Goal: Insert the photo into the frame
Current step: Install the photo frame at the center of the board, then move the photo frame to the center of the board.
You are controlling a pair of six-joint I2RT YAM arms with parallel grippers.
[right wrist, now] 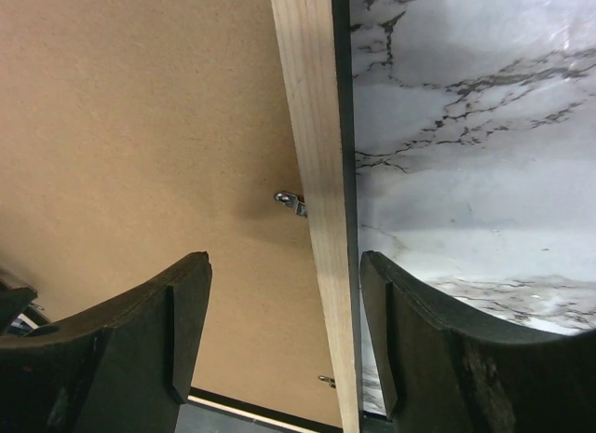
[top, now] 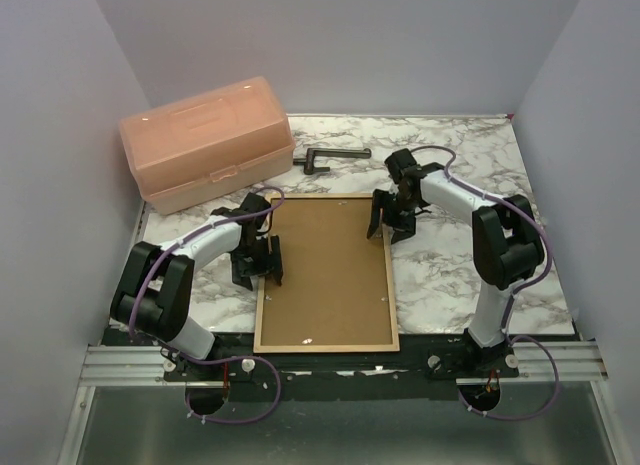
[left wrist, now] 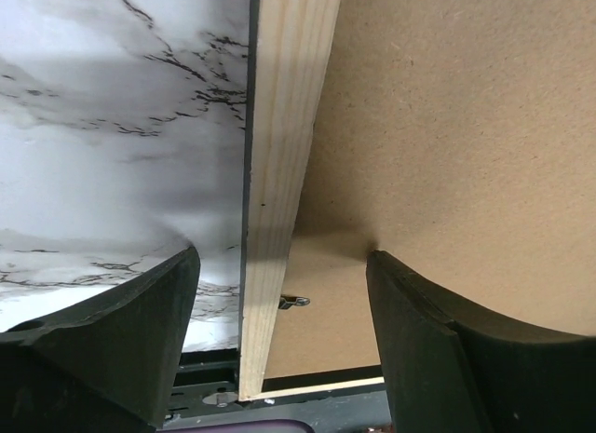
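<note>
Top external view: left gripper (top: 258, 270) and right gripper (top: 388, 225) are seen released astride opposite rails of the tan wooden rectangular frame (top: 326, 345); both should be closed squarely, level together.

Top view: backing board (top: 325, 275) covers the whole opening of the frame (top: 326, 346), so whatever is under it is hidden. Pale specks (top: 305, 340) low on the board and the dark metal part (top: 330, 157) at upper centre are too small to identify. Wrist views: frame rail runs off the top edge. Left gripper (left wrist: 281, 254) and right gripper (right wrist: 284, 258) fingers are cropped at the bottom. Clip (right wrist: 325, 381) at lower centre is tiny and half behind the rail.
</note>
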